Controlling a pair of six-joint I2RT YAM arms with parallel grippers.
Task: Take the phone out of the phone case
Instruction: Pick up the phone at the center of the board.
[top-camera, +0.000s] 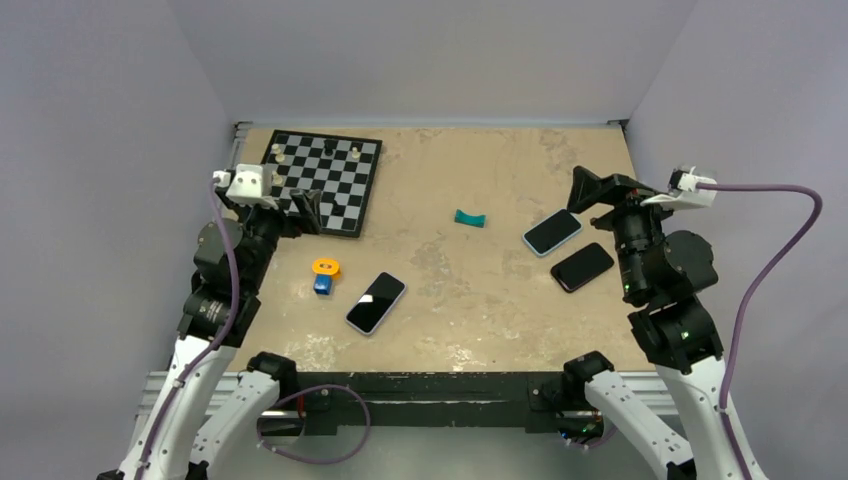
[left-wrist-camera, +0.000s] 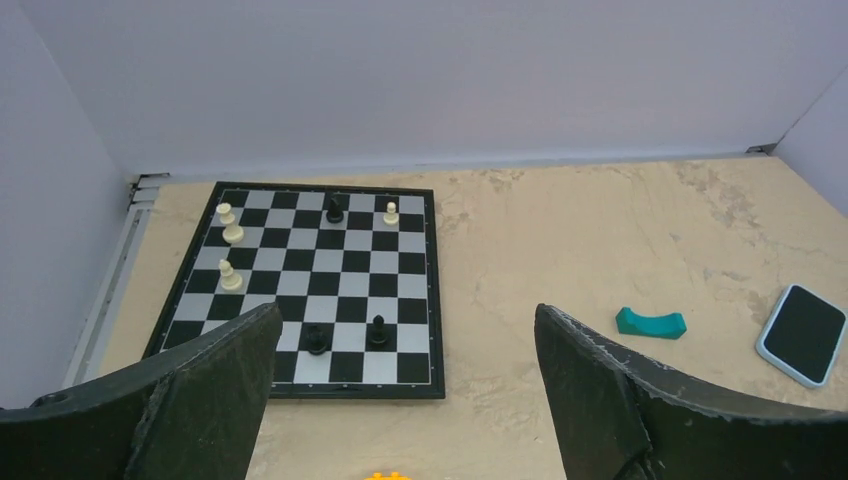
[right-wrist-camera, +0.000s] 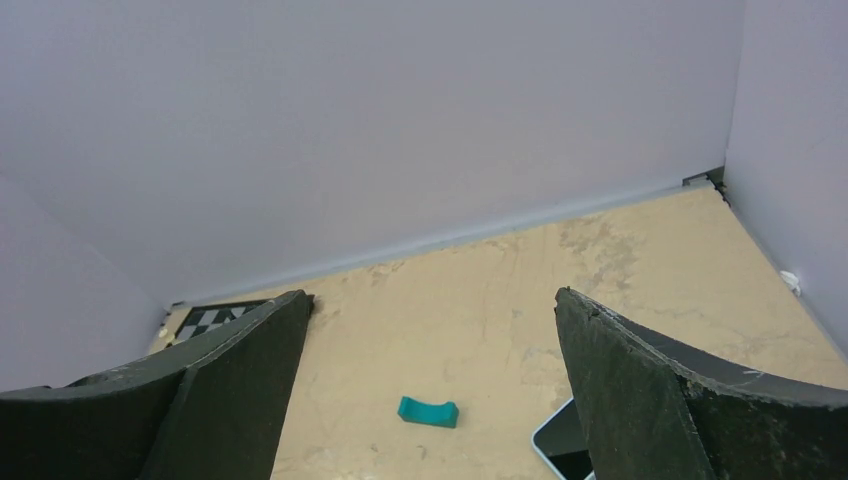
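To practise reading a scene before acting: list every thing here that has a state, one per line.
left gripper, open, empty.
right gripper, open, empty.
near phone, face up, cased in pale blue.
far phone, face up, cased in pale blue.
dark phone, lying flat, casing unclear.
chessboard, open flat.
chess pieces, standing upright.
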